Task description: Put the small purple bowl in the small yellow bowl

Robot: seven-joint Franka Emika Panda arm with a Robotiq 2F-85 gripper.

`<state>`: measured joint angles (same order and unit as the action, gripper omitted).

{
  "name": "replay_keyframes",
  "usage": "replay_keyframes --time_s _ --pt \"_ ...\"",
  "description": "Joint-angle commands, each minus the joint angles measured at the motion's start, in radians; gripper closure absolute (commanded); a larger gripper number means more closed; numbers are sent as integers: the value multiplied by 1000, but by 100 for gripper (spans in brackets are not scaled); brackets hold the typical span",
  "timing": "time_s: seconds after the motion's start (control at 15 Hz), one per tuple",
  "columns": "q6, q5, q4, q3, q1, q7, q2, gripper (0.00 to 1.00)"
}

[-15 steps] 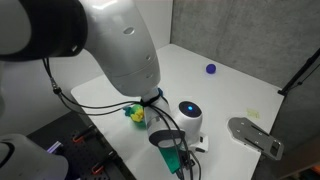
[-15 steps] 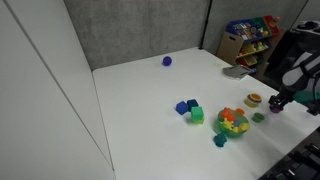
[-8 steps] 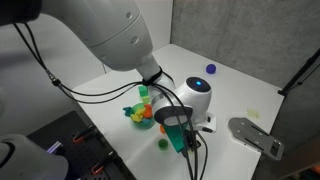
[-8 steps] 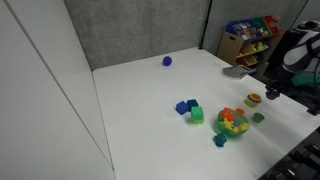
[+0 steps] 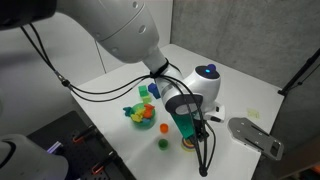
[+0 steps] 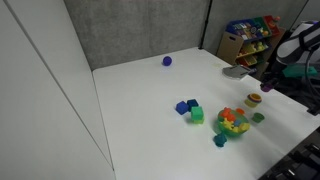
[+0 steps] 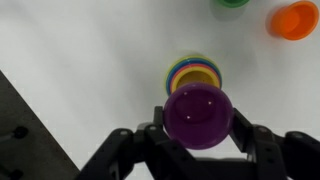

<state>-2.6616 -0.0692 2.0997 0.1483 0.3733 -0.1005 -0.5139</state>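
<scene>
Between the closed fingers of the gripper (image 7: 198, 130) sits the small purple bowl (image 7: 198, 112), gripped on both sides. In the wrist view it overlaps the near edge of the small yellow bowl (image 7: 193, 74), which rests inside a stack of coloured bowls on the white table (image 7: 90, 50). An orange cup (image 7: 293, 19) and a green cup (image 7: 232, 3) stand farther off.

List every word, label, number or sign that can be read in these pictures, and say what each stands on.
No text can be read.
The purple bowl in the gripper, the yellow bowl and the orange cup show no print in the wrist view.
The toy shelf in an exterior view is too small and blurred to tell.
</scene>
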Motion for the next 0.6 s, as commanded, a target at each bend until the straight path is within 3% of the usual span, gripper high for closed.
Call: replay_keyframes --time_s 0.0,0.53 --pt "54 -10 -91 19 -12 24 -65 61" --pt "86 -14 -191 10 1 14 -178 61"
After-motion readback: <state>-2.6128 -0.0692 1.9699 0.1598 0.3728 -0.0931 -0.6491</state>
